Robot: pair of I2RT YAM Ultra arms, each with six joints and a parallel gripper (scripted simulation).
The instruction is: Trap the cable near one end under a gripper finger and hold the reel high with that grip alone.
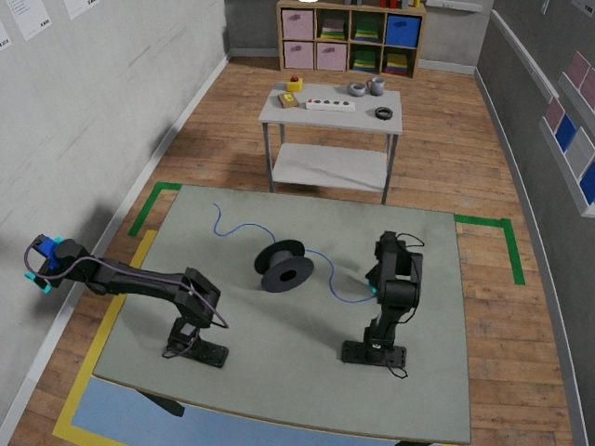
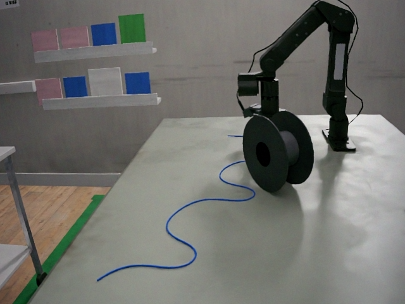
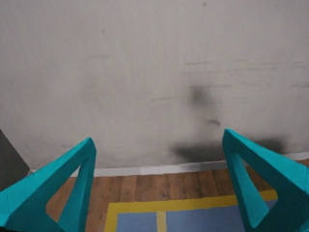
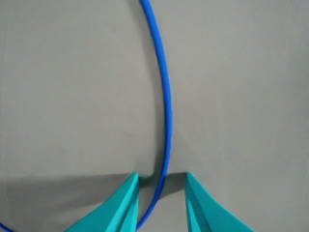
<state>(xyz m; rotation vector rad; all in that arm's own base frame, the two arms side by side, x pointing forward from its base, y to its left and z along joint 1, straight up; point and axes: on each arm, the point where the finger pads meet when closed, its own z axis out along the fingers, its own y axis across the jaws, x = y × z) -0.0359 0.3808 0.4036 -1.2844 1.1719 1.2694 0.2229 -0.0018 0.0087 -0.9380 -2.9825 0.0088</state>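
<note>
A black reel (image 1: 284,264) (image 2: 278,153) stands on its flange edges in the middle of the grey table (image 1: 288,384) (image 2: 326,245). A thin blue cable (image 1: 331,273) (image 2: 202,201) (image 4: 164,91) snakes over the table on both sides of the reel. My right gripper (image 1: 372,288) (image 4: 161,180) is down at the table to the right of the reel, fingers partly open astride the cable near one end, not clamped on it. In the exterior view the reel hides its fingers. My left gripper (image 1: 46,261) (image 3: 157,139) is wide open and empty, stretched out off the table's left edge toward the wall.
A side table (image 1: 331,120) with small items stands beyond the work table. A cubby shelf (image 1: 350,38) lines the back wall. The left wall is close to my left gripper. Wall shelves (image 2: 98,98) hang behind the table in the exterior view.
</note>
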